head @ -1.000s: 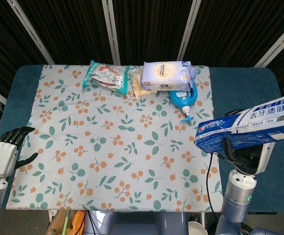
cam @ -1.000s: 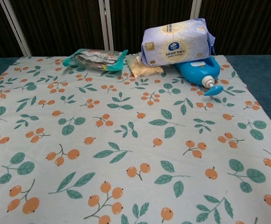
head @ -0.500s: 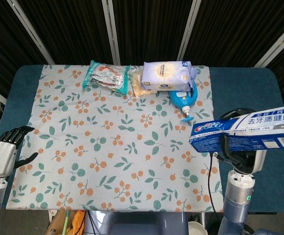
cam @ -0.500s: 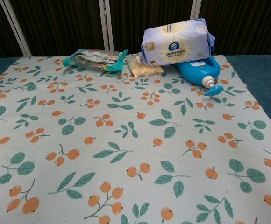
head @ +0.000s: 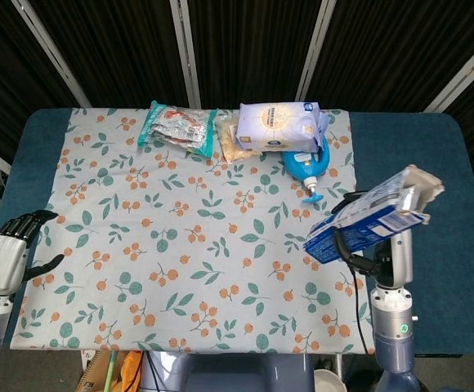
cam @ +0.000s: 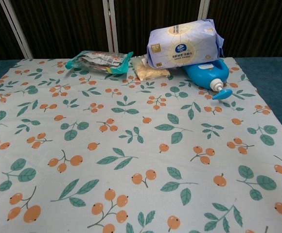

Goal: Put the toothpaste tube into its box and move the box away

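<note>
Toothpaste box (head: 371, 216) is gripped by the right hand (head: 377, 251), held tilted over the table's (head: 400, 143) right edge; no loose tube is seen, so it's probably boxed, setting down is left. Left hand (head: 8, 249) is kept empty, fingers apart

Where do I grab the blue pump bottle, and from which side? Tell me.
Grip the blue pump bottle across its exposed body just behind the pump, coming from above. It lies flat, pump toward the robot, and its far end sits against the tissue pack, so that end is blocked.
</note>
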Controlling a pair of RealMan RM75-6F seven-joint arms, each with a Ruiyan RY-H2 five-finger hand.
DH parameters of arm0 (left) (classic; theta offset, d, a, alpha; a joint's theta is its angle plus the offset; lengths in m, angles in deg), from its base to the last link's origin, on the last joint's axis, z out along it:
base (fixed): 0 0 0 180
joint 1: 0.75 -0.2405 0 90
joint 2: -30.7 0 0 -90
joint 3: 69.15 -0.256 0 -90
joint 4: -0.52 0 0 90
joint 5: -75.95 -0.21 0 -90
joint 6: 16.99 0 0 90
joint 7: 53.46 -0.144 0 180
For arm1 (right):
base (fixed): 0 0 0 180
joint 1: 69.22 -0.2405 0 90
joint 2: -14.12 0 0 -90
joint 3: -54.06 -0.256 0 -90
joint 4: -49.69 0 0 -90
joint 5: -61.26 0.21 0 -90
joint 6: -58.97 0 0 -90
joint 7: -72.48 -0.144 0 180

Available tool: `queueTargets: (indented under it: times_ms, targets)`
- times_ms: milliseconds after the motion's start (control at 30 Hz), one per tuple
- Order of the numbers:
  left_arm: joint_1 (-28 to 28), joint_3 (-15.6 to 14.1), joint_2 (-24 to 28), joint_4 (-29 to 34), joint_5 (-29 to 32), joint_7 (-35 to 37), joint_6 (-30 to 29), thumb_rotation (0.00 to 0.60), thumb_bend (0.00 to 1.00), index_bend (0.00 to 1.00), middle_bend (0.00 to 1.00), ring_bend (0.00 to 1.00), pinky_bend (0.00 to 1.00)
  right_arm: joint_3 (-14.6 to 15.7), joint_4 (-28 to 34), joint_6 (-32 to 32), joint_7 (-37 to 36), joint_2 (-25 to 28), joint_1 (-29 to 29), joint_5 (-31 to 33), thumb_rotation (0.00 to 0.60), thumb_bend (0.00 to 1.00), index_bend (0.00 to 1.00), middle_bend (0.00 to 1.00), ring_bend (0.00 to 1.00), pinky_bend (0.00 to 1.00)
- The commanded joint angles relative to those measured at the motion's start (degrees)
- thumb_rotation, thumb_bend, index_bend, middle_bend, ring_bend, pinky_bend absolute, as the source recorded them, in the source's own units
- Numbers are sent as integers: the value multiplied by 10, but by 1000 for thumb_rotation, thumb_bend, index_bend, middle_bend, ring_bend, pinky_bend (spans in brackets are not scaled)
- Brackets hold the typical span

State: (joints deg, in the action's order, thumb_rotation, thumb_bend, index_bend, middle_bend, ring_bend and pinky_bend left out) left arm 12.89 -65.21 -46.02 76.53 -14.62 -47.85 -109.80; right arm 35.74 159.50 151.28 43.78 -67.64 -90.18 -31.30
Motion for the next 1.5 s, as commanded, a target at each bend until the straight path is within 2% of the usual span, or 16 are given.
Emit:
queueTargets:
  times_ms: [33, 233, 433, 567, 700, 767, 867, 933, 1033, 1133, 1233, 1500]
  targets:
    - [0, -1, 1, -2, -3, 1, -1, 600, 128, 245, 252, 287, 342, 39, -35, -64, 88, 26, -9, 7, 600, 564, 559, 657, 666, 726]
    - [-2, -1, 4, -3, -8, 7, 0, 600, 128, 245, 253, 287, 342, 102, -61, -144, 227, 55, -7, 20, 600, 564, 559, 656, 666, 727]
    - [-3, -3, 8, -1, -12, 15, 0, 600, 128, 246, 254, 287, 342, 148, -92, -187, 332, 53, 7, 55, 600, 564, 558, 657, 649, 722]
    - [-4, -5, 10, 1, -17, 15, 1, 600, 128, 250, 255, 287, 342, 167, -105, -226, 428, 52, 6, 92, 600, 565, 558, 657, 646, 720]
    - [-5, -6, 11, 2, -22, 14, 0, 600, 128, 253, 257, 287, 342, 176, -113, -241, 489, 41, 7, 116, 600, 564, 512, 651, 602, 662]
    - [-5, -6, 12, 1, -21, 14, 1, 600, 128, 252, 257, 287, 342, 179, -115, -248, 521, 37, 7, 130, 600, 564, 460, 613, 553, 614]
    - [-6, -6, 13, 4, -19, 14, 4, 600, 128, 252, 257, 287, 342, 184, -112, -254, 571, 33, 6, 146, 600, 543, 294, 468, 409, 491]
    - [-6, -6, 14, 6, -19, 14, 5, 600, 128, 251, 256, 287, 342, 186, -103, -257, 591, 32, 6, 155, 600, 466, 149, 351, 299, 405]
    - [-7, -6, 15, 9, -22, 12, 3, 600, 128, 246, 253, 287, 338, 188, -83, -258, 615, 34, 5, 164, 600, 376, 24, 232, 189, 315]
    - [-9, -8, 17, 13, -26, 10, 0, 600, 127, 236, 242, 277, 320, 190, -63, -254, 631, 34, 6, 165, 600, 326, 0, 130, 92, 231]
    - [-12, -12, 21, 22, -31, 5, -1, 600, 128, 221, 216, 247, 287, 192, -42, -249, 648, 41, 6, 163, 600, 308, 0, 67, 35, 200]
    - [-28, -27, 43, 50, -44, -9, -12, 600, 128, 157, 141, 171, 187, 193, -1, -209, 633, 87, 24, 145, 600, 307, 0, 53, 24, 193]
